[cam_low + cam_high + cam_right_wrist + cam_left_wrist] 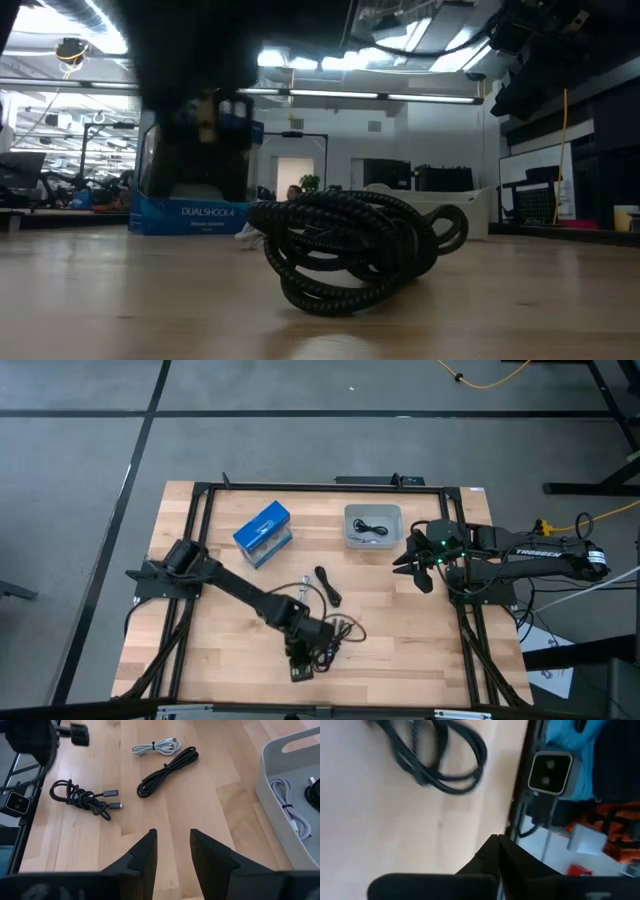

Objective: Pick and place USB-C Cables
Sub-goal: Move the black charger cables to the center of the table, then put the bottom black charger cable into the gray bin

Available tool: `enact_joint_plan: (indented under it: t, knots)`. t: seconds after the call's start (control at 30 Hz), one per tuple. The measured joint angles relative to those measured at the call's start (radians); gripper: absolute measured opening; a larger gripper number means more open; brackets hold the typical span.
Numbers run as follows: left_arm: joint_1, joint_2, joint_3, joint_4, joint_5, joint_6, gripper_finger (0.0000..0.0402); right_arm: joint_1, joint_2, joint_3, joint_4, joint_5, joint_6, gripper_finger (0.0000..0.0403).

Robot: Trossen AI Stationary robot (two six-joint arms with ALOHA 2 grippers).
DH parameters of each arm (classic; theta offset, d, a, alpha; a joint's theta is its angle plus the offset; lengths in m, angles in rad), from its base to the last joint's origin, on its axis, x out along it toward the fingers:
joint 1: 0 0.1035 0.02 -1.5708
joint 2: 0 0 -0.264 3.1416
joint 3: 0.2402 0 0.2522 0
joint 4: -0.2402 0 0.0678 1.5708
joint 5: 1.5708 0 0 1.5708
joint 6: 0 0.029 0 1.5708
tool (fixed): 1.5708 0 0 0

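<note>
Three USB-C cables lie loose on the wooden table: a black coiled one with metallic plugs [340, 632] [82, 797] [350, 245], a black bundled one [327, 585] [167, 772] and a silver-white one [305, 590] [155, 747]. More cables, one white [290, 805], lie in the grey tray [350, 532] [280, 757]. My left gripper [300, 658] [498, 845] is shut and stands just beside the coiled black cable [440, 760], toward the near edge, holding nothing. My right gripper [415, 565] [172, 842] is open and hangs over bare wood next to the tray.
A blue box [263, 532] [190, 212] sits at the far left of the table. A black frame [300, 486] runs along the table's edges. A small camera [550, 770] is mounted at the near edge. Bare wood lies between the loose cables and the tray.
</note>
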Motion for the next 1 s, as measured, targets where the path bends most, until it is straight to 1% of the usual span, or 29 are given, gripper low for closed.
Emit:
enact_joint_plan:
  t: [0.1,0.23,0.37,0.57,0.73,0.8,0.9,1.0]
  knots:
    - [-0.031,0.021,-0.002,0.094,0.023,-0.032,0.0,0.0,0.0,0.0,0.0,0.0,-0.001,0.0119]
    - [-0.049,0.059,0.0,0.23,-0.025,-0.091,0.0,0.0,0.0,0.0,0.0,0.001,-0.024,0.0119]
    - [-0.036,0.089,-0.001,0.268,-0.089,-0.103,0.0,0.0,0.0,0.0,0.002,0.001,-0.031,0.0119]
    - [0.016,0.141,-0.001,0.266,-0.154,-0.01,0.0,0.0,0.0,0.0,0.002,0.001,-0.052,0.0119]
    - [0.095,0.149,-0.001,0.27,-0.302,0.137,0.0,0.0,0.0,0.0,0.018,0.001,-0.052,0.0119]
    - [0.122,0.138,-0.001,0.276,-0.342,0.182,0.0,0.0,0.0,0.0,0.025,0.001,-0.054,0.0119]
    - [0.149,0.121,0.001,0.305,-0.342,0.23,0.0,0.0,0.0,0.0,0.026,0.001,-0.055,0.0119]
    - [0.154,0.117,-0.002,0.296,-0.321,0.243,0.0,0.0,0.0,0.0,0.026,0.001,-0.054,0.0119]
